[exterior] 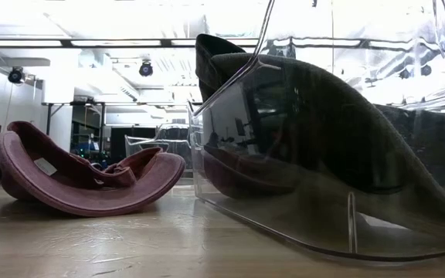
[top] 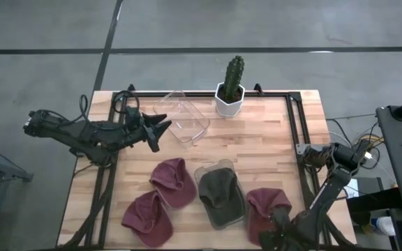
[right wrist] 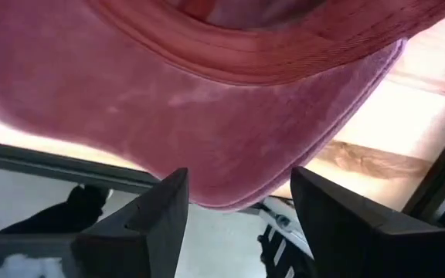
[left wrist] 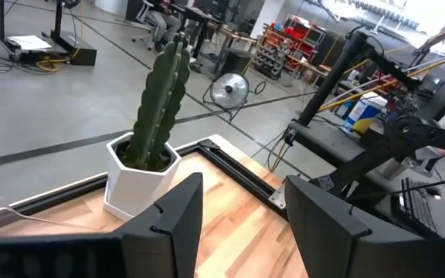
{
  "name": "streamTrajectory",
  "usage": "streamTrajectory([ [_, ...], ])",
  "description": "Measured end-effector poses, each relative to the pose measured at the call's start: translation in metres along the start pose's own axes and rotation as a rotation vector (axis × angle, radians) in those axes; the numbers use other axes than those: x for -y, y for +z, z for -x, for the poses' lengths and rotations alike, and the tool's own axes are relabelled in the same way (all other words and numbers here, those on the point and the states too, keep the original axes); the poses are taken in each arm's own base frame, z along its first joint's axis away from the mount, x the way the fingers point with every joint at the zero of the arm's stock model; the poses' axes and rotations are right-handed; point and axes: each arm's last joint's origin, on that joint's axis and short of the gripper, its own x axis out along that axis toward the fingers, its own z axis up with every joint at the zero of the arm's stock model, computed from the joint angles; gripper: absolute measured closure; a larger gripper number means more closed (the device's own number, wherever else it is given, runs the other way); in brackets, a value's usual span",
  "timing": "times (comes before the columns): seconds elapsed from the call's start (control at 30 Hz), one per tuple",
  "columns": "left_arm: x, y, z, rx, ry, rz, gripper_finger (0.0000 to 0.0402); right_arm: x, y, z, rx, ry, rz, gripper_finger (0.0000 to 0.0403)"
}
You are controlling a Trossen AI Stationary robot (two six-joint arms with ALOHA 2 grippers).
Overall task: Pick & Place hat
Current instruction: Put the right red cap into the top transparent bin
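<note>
Three maroon hats lie on the wooden table: one in the middle (top: 173,181), one at the near left (top: 147,219), one at the near right (top: 267,208). A dark olive hat (top: 220,194) sits in a clear container (exterior: 300,224). My right gripper (top: 276,223) is low at the near edge by the right maroon hat. It is open (right wrist: 239,181), and the hat's edge (right wrist: 238,193) hangs between its fingers. My left gripper (top: 160,127) hovers open (left wrist: 243,185) over the far left of the table, beside an empty clear container (top: 185,117). My right gripper stands open with a finger on either side of the near-right maroon hat's lower edge (right wrist: 207,185). I cannot tell whether either finger touches the cloth.
A cactus in a white pot (top: 230,87) stands at the table's far edge, ahead of my left gripper (left wrist: 149,147). A black frame rail (top: 295,132) runs along the table's sides. Bare wood lies to the right of the cactus and the empty container.
</note>
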Motion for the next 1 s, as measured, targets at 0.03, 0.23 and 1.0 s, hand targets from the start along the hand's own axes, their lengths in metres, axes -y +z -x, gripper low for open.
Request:
streamTrajectory([
  [0.03, 0.000, 0.000, 0.000, -0.001, 0.001, -0.001, 0.0226, 0.000, -0.001, -0.001, 0.002, -0.003, 0.002, 0.0184],
  [0.23, 0.001, -0.001, -0.001, -0.002, 0.002, 0.001, 0.0226, -0.005, -0.007, 0.005, -0.020, 0.014, 0.003, 0.0184],
  [1.0, 0.013, -0.016, -0.015, -0.066, -0.062, 0.023, 0.0226, 0.002, -0.009, -0.025, 0.040, -0.038, 0.018, 0.0184],
])
